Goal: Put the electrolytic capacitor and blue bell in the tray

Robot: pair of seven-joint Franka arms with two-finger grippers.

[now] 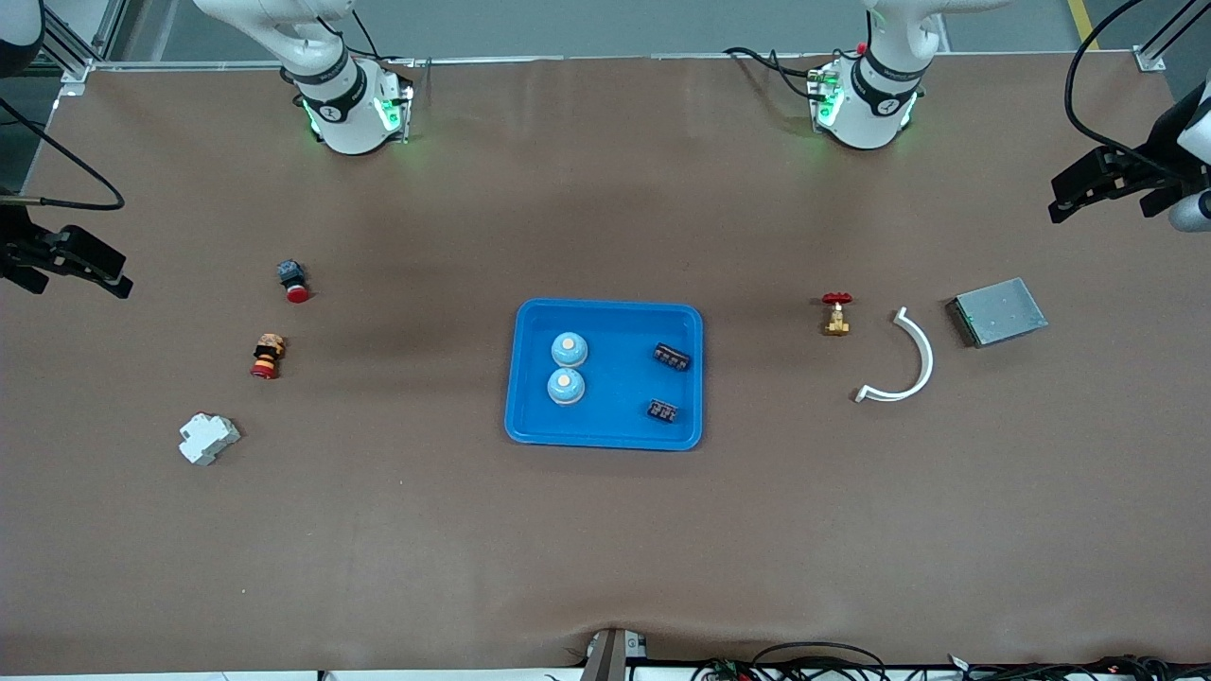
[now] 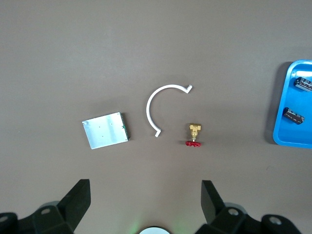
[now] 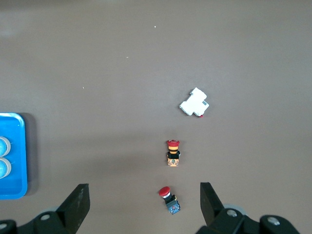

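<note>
The bright-blue tray (image 1: 615,426) lies in the middle of the table. In it stand two blue bells (image 1: 569,349) (image 1: 566,386) side by side toward the right arm's end. Two small black electrolytic capacitors (image 1: 672,357) (image 1: 662,410) lie in it toward the left arm's end; they also show in the left wrist view (image 2: 303,83) (image 2: 294,116). My left gripper (image 1: 1112,194) (image 2: 145,187) hangs open and empty high over the left arm's end of the table. Over the right arm's end, my right gripper (image 1: 71,270) (image 3: 145,187) hangs open with nothing in it.
Toward the left arm's end lie a brass valve with a red handle (image 1: 836,313), a white curved strip (image 1: 903,364) and a grey metal box (image 1: 999,311). Toward the right arm's end lie two red-capped push buttons (image 1: 294,281) (image 1: 267,356) and a white block (image 1: 208,439).
</note>
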